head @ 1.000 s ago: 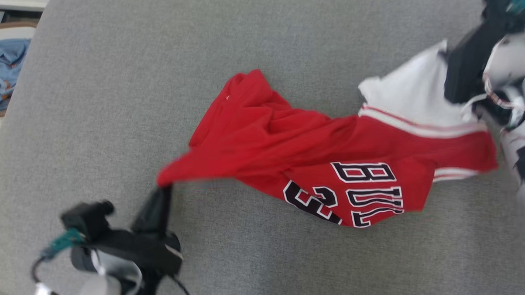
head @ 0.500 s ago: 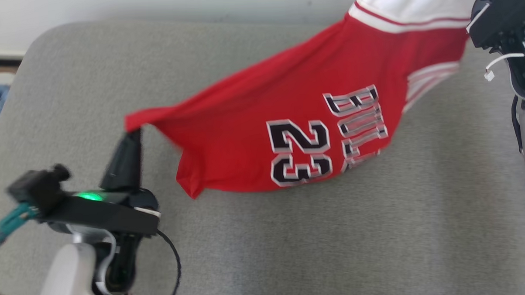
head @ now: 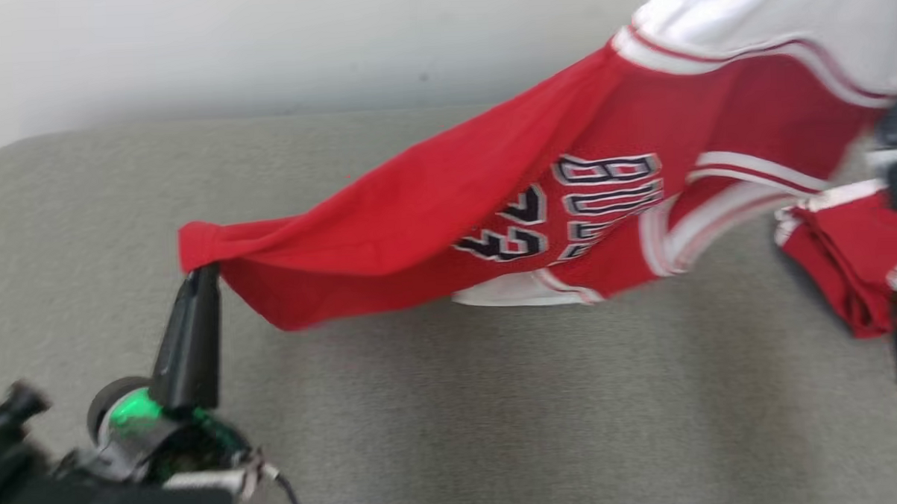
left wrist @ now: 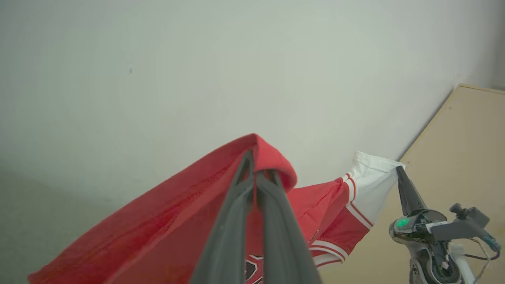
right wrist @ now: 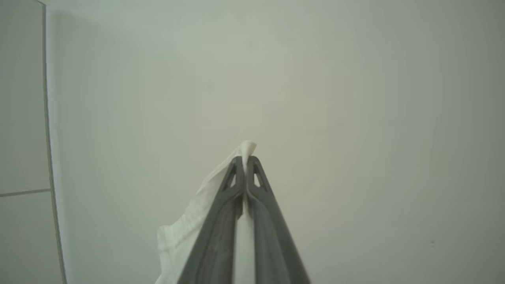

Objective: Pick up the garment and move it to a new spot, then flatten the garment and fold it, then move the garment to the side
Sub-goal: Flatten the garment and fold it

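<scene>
**Head view: red jersey (head: 432,208) strung in the air, pinched at both ends**

Stretched from lower left to upper right above the grey fabric-covered surface (head: 499,414), sagging through the middle. Printed with "23" and black-and-white lettering on the red body, creased and partly folded under. Trimmed with white-and-red stripes toward the right, with a white panel at the top right corner. Backed by a pale wall (head: 262,49) beyond the surface's far edge. Impossible to say whether the lowest fold brushes the surface. Separate folded red garment with white edging at the far right, lying on the surface beside a blurred dark shape too smeared to identify.

Clamped on the red hem corner at the left end: left gripper (head: 196,279), fingers pointing up, green light glowing at its base. Confirmed from the left wrist view (left wrist: 254,173): fingers pressed together, red cloth (left wrist: 158,225) folded over their tips.

Also visible there, off to the right before a beige panel (left wrist: 465,157): right gripper (left wrist: 399,170), tip nipping the white corner of the jersey. Same from the right wrist view (right wrist: 245,159): fingers closed tight on a sliver of white fabric (right wrist: 185,232), the rest trailing down to the left.
</scene>
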### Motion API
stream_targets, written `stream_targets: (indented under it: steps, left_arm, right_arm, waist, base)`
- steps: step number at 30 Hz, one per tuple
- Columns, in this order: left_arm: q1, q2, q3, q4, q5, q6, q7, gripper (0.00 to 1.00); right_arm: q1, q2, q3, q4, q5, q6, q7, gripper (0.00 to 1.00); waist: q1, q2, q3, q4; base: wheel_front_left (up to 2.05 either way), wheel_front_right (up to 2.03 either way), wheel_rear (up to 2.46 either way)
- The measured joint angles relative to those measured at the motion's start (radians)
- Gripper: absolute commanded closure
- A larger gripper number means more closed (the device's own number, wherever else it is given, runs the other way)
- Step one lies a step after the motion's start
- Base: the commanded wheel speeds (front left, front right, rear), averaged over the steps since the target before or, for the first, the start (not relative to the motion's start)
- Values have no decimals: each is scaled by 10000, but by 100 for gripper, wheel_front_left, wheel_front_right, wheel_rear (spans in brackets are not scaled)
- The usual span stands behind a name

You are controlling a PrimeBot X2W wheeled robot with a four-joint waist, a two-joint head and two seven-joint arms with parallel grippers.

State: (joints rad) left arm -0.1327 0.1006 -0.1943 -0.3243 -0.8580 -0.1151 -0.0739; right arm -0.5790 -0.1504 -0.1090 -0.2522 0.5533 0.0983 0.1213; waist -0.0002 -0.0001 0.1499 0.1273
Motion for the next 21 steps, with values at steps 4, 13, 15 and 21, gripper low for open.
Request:
stream_targets:
  steps: [4,13,15,21]
  left_arm:
    - [619,353,163,-2313,-1570,-71,600,100]
    - [-2291,410,163,640,-1896,926,2063,100]
    - [-3813,353,575,1893,-1298,1394,2048,100]
    - [-8134,370,1317,3981,-516,1597,1363,100]
  right_arm:
    - [125,190,-696,-2265,928,-33,-19,100]
    - [-236,-65,280,1388,-301,-499,853,100]
    - [-1247,-54,573,2638,-633,-633,905,100]
    - [-5429,-96,836,4819,-1365,-803,153,100]
  waist:
    - [-1,-1,-40,-543]
    - [3,1,820,-840]
    - [3,2,1107,-806]
    - [6,3,1862,-659]
  base:
    - [0,0,0]
    - [0,0,0]
    - [0,0,0]
    - [0,0,0]
